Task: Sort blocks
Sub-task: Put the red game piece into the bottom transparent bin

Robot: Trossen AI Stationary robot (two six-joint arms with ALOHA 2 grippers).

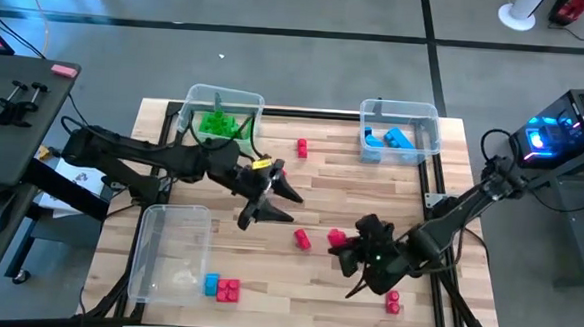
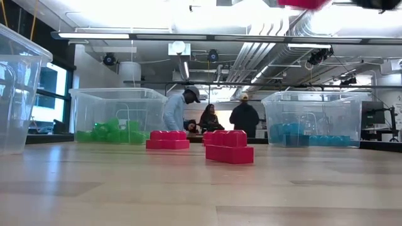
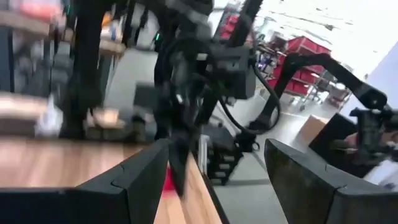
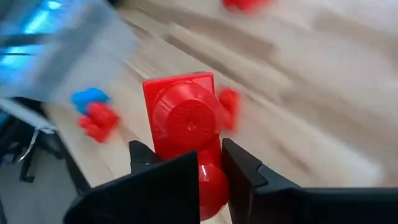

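Presently, the right gripper (image 4: 208, 180) is clamped on a red brick (image 4: 186, 118), held clear of the wooden table (image 1: 371, 188) toward its near right part; in the high view this brick (image 1: 336, 238) shows at the fingers. The left gripper (image 1: 270, 197) is held over the middle of the table with its fingers spread and nothing between them.

Loose red bricks are noted at mid-table (image 1: 302, 240), near the far edge (image 1: 302, 147) and at the near right edge (image 1: 393, 303). A blue brick (image 1: 212, 283) and a red cluster (image 1: 228, 290) lie touching just beside the empty clear bin (image 1: 156, 267) at near left. Green bricks (image 1: 220, 126) are contained in the far left bin (image 1: 225, 98), blue bricks (image 1: 393, 139) in the far right bin (image 1: 429, 121). Three people (image 2: 207, 116) are seen in the room beyond the table.
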